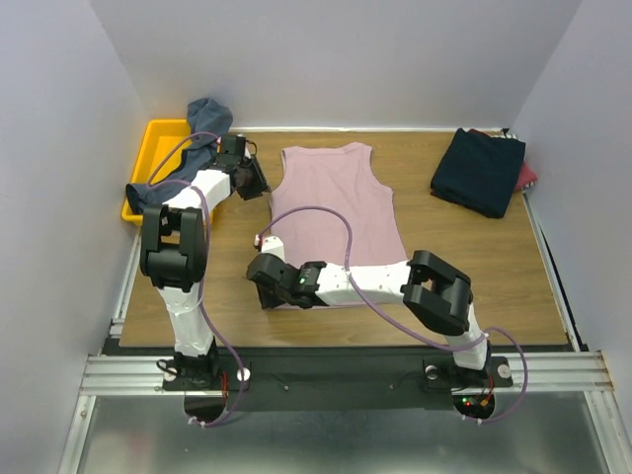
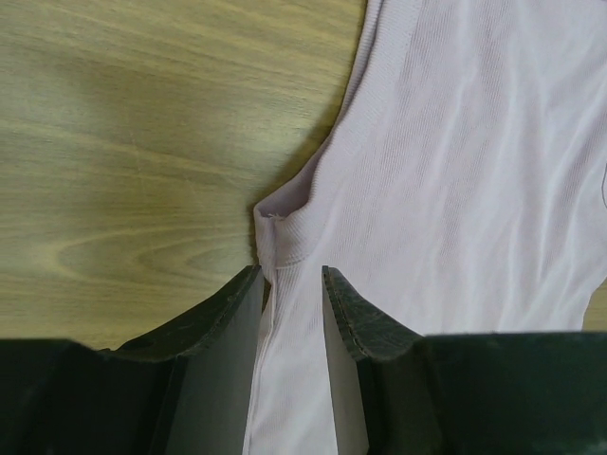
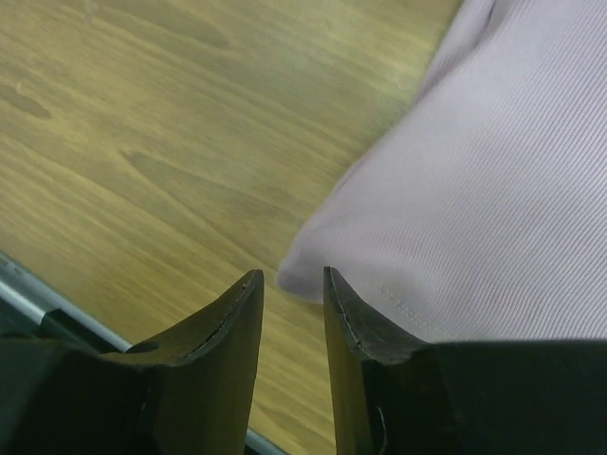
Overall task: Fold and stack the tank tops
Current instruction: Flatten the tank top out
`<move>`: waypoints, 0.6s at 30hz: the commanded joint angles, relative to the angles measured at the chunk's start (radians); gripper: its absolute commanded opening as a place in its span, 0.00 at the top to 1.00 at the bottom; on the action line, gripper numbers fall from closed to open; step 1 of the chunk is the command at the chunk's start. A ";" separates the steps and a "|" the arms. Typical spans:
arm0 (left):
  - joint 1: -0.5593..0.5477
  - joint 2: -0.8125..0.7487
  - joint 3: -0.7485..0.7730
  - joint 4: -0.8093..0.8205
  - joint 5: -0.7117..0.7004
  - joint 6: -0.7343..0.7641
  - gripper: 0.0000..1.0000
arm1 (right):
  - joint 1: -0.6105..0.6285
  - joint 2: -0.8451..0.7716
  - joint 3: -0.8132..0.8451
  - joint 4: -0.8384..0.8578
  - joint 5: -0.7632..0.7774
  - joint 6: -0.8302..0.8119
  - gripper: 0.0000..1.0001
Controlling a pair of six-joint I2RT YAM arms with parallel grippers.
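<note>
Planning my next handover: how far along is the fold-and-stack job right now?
Done: a dark navy tank top lies folded far right, over a red one. In hand: the pink tank top lies flat, unfolded; left pincer straddles its armhole edge, right pincer sits at its hem corner. Left: folding it, plus the blue-grey tank top in the yellow tray.

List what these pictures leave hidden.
- Red top: overhead view, mostly buried under the navy top.
- Blue-grey top: overhead view, lower part behind the left arm.
- Left gripper: left wrist view, whether it pinches the pink top is unclear.
</note>
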 commanded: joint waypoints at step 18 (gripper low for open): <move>0.014 -0.024 0.026 0.007 -0.001 -0.002 0.58 | 0.076 0.136 0.135 -0.099 0.204 -0.058 0.68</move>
